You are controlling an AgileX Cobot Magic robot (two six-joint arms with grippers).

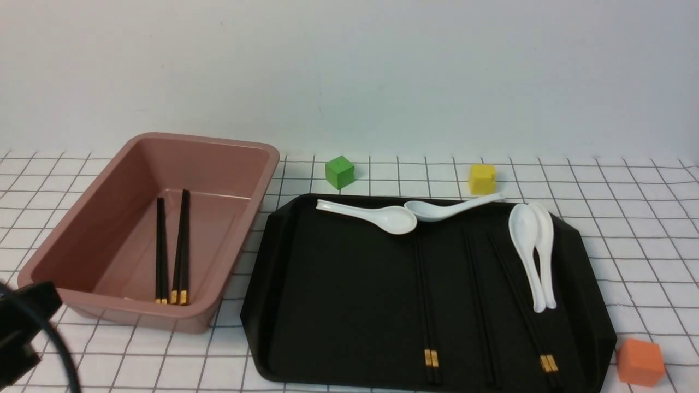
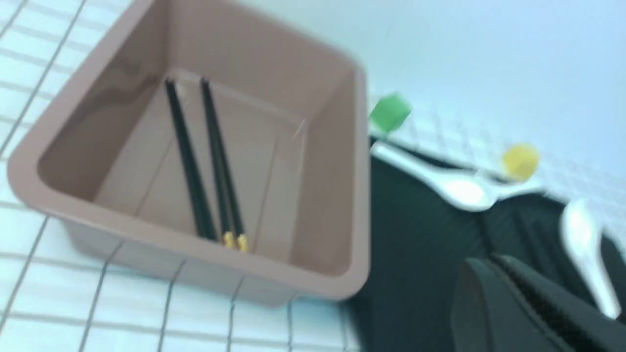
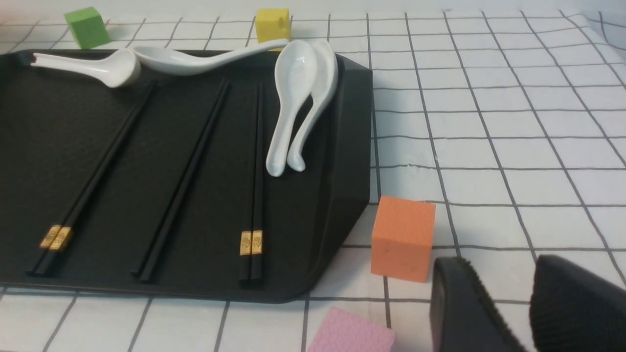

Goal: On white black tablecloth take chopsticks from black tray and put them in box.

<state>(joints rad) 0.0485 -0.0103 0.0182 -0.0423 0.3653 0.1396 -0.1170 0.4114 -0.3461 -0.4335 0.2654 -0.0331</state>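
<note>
The pink-brown box (image 1: 131, 314) stands at the left on the gridded tablecloth (image 1: 628, 229), and two pairs of black chopsticks (image 1: 183, 245) lie on its floor. To its right, three more chopstick pairs (image 1: 431, 357) (image 1: 480, 305) (image 1: 548, 363) lie lengthwise on the black tray (image 1: 338, 300). My left gripper (image 2: 494, 261) is shut with nothing in it. It hovers in front of the box (image 2: 195, 244). My right gripper (image 3: 503, 264) is open and empty above bare cloth, off the tray's right corner (image 3: 342, 146).
White spoons (image 1: 382, 215) (image 1: 453, 207) (image 1: 532, 256) lie across the tray's far half. A green cube (image 1: 339, 172) and a yellow cube (image 1: 481, 178) sit behind the tray. An orange cube (image 3: 403, 237) and a pink block (image 3: 352, 335) sit near my right gripper. Part of the left arm (image 1: 22, 322) shows at the lower left.
</note>
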